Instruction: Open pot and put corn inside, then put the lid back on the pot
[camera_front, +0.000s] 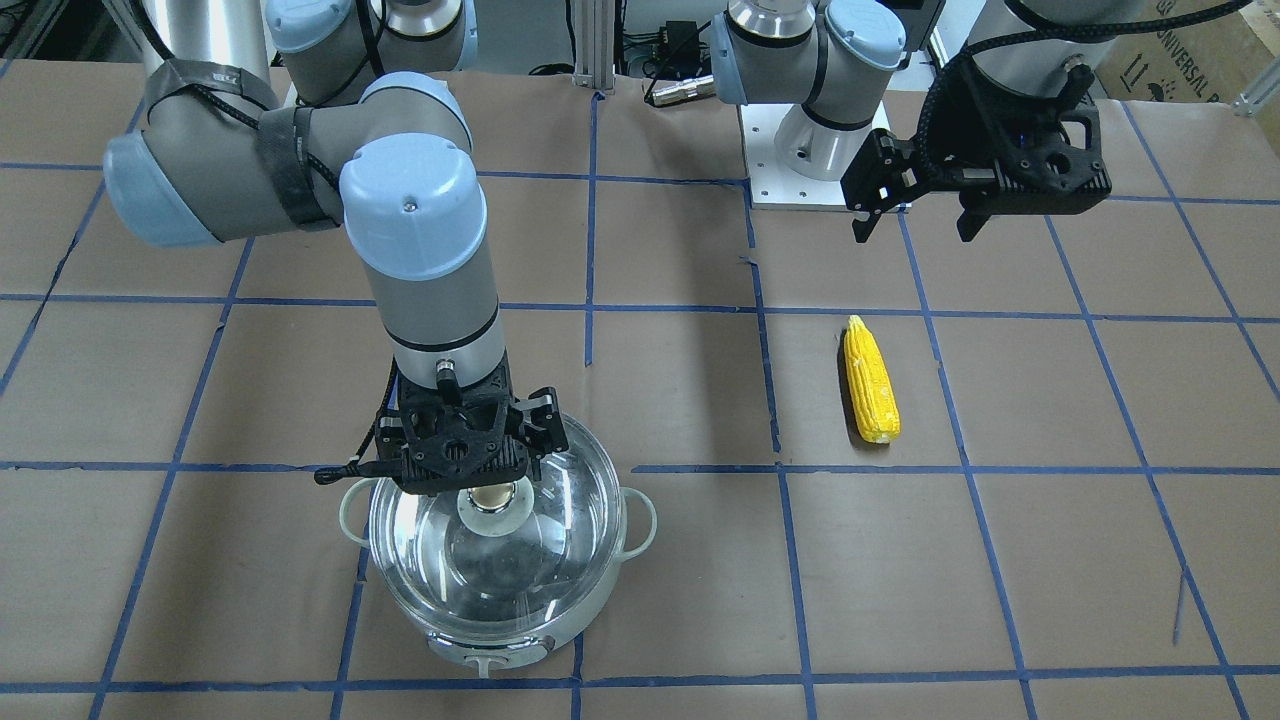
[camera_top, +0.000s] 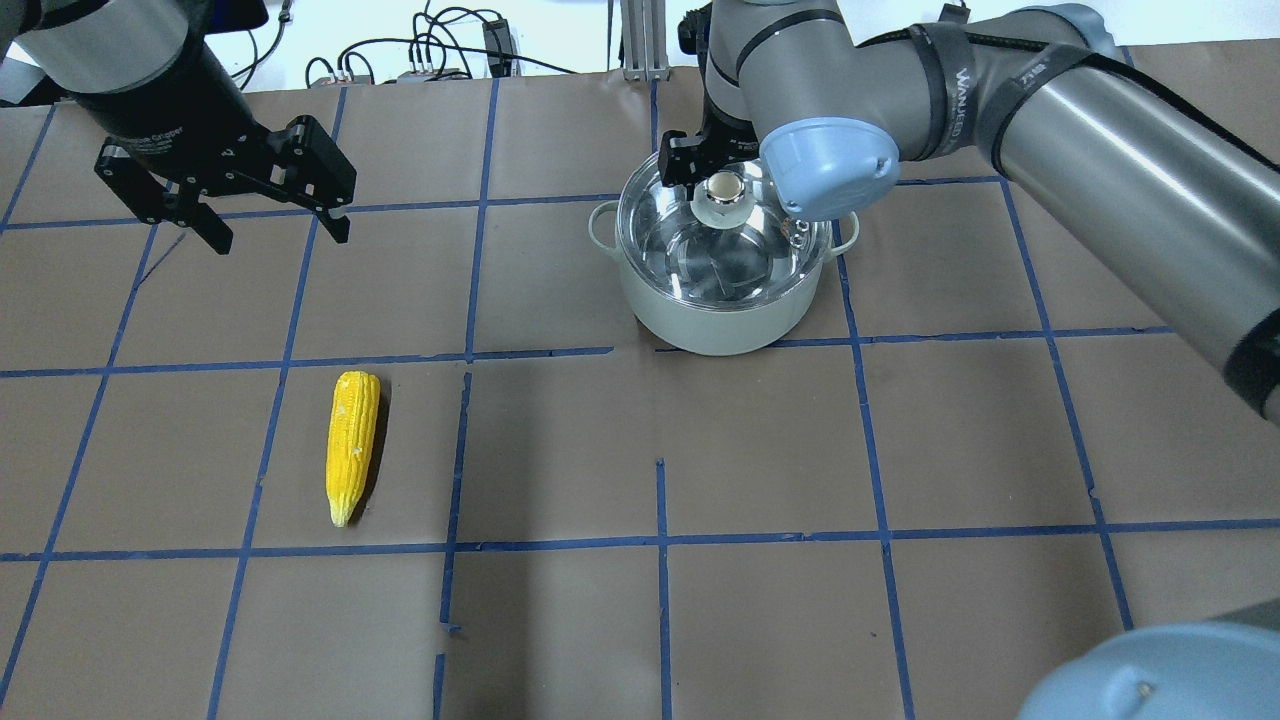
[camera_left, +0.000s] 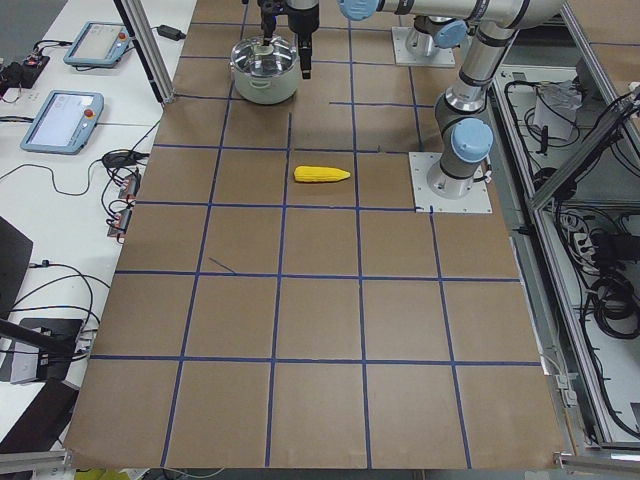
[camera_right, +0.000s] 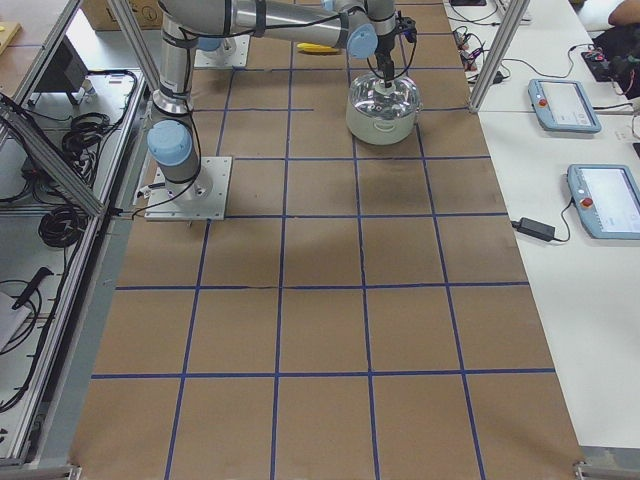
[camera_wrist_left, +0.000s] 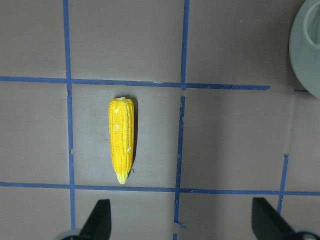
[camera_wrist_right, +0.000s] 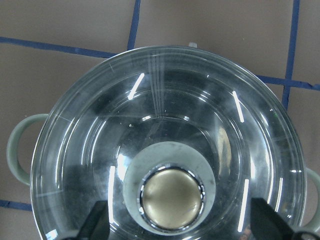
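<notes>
Since the glass lid looks slick and breakable, take its knob; right gripper is still above it, unclosed; left gripper, also spread, hangs clear of the stiff corn.

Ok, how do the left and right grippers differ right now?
The left gripper hangs high over bare table near the corn; the right gripper sits low over the lid on the pot. The left gripper has nothing in its gap; the right gripper hangs just above the lid's knob without touching it. Both are open and hold nothing.
</notes>
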